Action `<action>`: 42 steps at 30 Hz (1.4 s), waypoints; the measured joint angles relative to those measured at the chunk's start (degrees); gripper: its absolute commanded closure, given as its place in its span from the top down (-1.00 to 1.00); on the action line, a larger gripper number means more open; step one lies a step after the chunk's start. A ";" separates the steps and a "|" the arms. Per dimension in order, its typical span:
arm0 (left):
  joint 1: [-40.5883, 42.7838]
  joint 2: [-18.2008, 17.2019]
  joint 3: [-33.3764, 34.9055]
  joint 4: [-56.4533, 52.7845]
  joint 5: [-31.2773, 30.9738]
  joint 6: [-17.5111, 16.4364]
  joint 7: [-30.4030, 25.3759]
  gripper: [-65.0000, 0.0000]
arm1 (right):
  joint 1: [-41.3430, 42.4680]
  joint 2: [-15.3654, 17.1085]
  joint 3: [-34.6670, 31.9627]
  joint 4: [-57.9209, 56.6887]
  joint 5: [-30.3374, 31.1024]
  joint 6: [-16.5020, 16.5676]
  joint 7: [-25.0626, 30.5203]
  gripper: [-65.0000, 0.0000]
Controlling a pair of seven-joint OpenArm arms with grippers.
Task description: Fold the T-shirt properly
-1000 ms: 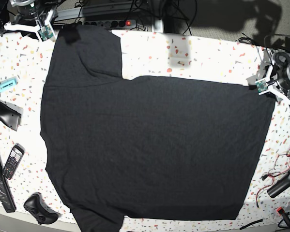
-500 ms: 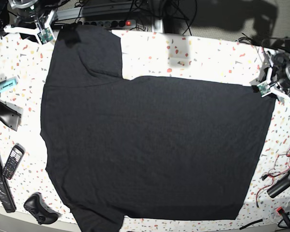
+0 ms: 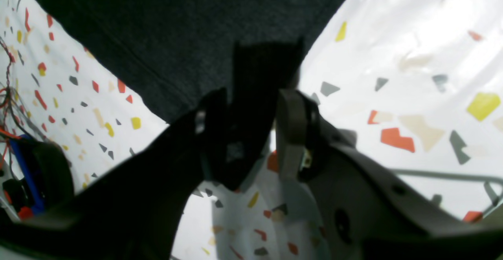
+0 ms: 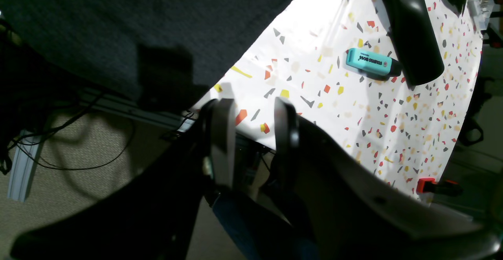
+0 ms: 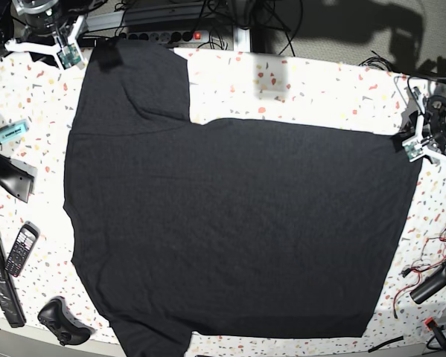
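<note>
The black T-shirt (image 5: 230, 223) lies spread flat, plain side up, over most of the table, one sleeve pointing to the far left corner. My left gripper (image 5: 414, 149) hovers just off the shirt's far right corner. In the left wrist view its jaws (image 3: 253, 95) stand apart, with the dark T-shirt (image 3: 177, 24) corner and a shadow seen through the gap. My right gripper (image 5: 68, 53) sits beside the far left sleeve. In the right wrist view it (image 4: 251, 103) is open and holds nothing, just off the T-shirt (image 4: 98, 16) edge, above the table's rim.
On the left lie a teal highlighter (image 5: 8, 132), a black bar (image 5: 3, 172), a keypad phone (image 5: 20, 249) and a game controller (image 5: 59, 321). A power strip (image 5: 170, 33) and cables run along the back. Red wires (image 5: 431, 268) trail at the right edge.
My left gripper has come down a little toward the shirt's corner, with its jaws no wider. The shirt and my right gripper have hardly moved.
</note>
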 measured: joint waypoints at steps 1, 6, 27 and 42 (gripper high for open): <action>-0.11 0.09 0.00 -0.09 0.00 0.07 0.07 -0.36 | 0.00 -0.02 0.00 0.00 0.00 0.00 0.02 -0.48; -0.11 0.63 0.00 -0.07 -1.11 0.52 0.74 -0.36 | 0.00 -0.02 0.00 0.00 0.00 0.00 -0.07 -0.48; -0.59 2.69 0.20 10.84 -25.83 6.60 24.17 -0.36 | -2.32 -0.02 0.00 0.00 0.02 1.36 -2.78 -0.48; -0.59 2.86 -0.72 18.03 -30.73 10.34 30.77 -0.36 | -4.00 0.28 0.00 0.00 0.44 1.53 -1.11 -0.48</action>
